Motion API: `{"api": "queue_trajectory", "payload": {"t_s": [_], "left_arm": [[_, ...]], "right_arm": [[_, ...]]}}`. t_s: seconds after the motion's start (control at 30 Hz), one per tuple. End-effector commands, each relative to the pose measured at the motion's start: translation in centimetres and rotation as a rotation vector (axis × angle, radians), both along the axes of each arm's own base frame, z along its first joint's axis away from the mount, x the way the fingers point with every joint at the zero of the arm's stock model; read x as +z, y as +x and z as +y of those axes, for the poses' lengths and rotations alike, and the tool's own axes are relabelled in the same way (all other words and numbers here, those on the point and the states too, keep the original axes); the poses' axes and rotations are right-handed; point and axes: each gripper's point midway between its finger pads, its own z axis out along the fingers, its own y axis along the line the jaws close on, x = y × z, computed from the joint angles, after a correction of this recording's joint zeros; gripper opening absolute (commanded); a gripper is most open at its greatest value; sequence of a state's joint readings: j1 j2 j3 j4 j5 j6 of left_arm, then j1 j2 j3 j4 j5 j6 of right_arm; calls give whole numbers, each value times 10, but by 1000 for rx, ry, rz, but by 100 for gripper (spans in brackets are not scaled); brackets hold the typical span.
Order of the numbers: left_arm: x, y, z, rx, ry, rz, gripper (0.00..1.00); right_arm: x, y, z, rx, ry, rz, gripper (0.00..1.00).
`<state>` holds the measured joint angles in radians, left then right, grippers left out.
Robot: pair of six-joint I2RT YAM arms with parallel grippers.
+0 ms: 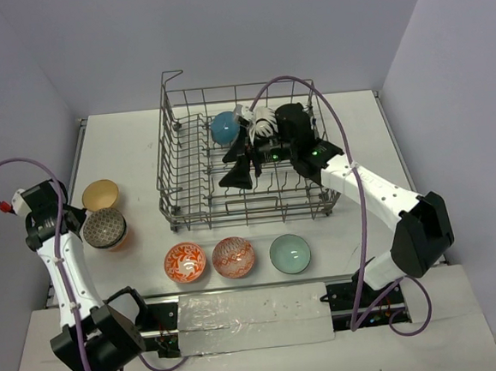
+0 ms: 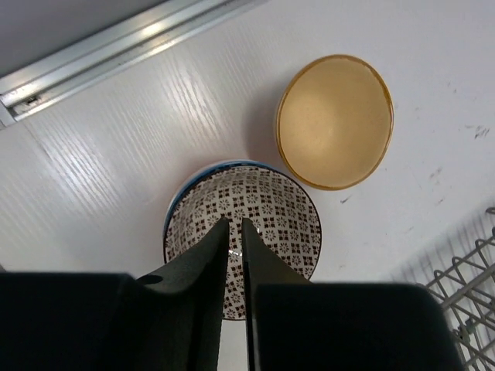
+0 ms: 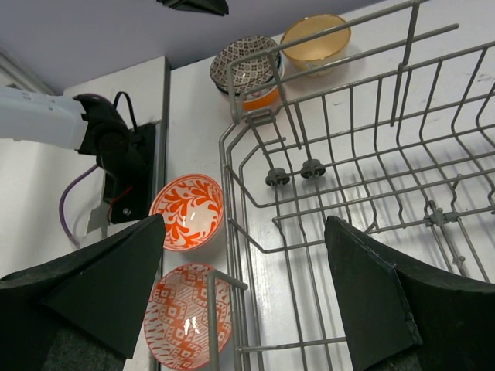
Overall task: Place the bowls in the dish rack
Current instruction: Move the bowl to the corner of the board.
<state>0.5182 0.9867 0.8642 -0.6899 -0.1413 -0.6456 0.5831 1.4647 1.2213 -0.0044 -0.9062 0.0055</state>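
Left gripper (image 2: 235, 222), its jaws a narrow slit apart, hangs over the patterned bowl (image 2: 267, 205) beside the tan bowl (image 2: 335, 120). Right gripper (image 3: 244, 224) gapes wide and empty above the rack (image 1: 175, 170), near the teal bowl (image 1: 224, 128) and striped bowl (image 1: 263, 120).

Held the right arm (image 1: 378, 197) stretched forward and leftward from its base, elbow bent at the near right, wrist nearly level. Held the right gripper (image 3: 240, 228) wide open, dark fingers (image 3: 100, 286) splayed to either side of the wrist view. Held the left arm (image 1: 65, 269) folded up along the left edge, wrist turned inward. Pointed the left gripper (image 2: 236, 224) steeply down, jaws barely parted, only a thin slit between the tips.
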Motion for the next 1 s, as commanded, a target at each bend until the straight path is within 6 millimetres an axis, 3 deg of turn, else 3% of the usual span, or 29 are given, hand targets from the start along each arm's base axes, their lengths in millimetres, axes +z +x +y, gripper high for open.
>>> {"api": "queue_trajectory", "payload": {"t_s": [0.0, 0.17, 0.27, 0.43, 0.73, 0.97], "left_arm": [[19, 3, 17, 33, 101, -39, 18], [4, -4, 30, 133, 103, 30, 22], [-19, -11, 37, 189, 93, 106, 22], [-29, -12, 46, 242, 74, 139, 23], [-62, -8, 36, 254, -105, 147, 23], [-65, -5, 34, 255, -129, 137, 23]], "right_arm": [[8, 3, 2, 11, 11, -23, 91], [8, 3, 3, 18, 10, -14, 91], [7, 4, 3, 15, 2, -3, 91], [9, 2, 4, 28, 3, 2, 91], [0, 1, 0, 14, -19, -3, 91], [-4, 1, -3, 6, -30, -19, 91]]}}
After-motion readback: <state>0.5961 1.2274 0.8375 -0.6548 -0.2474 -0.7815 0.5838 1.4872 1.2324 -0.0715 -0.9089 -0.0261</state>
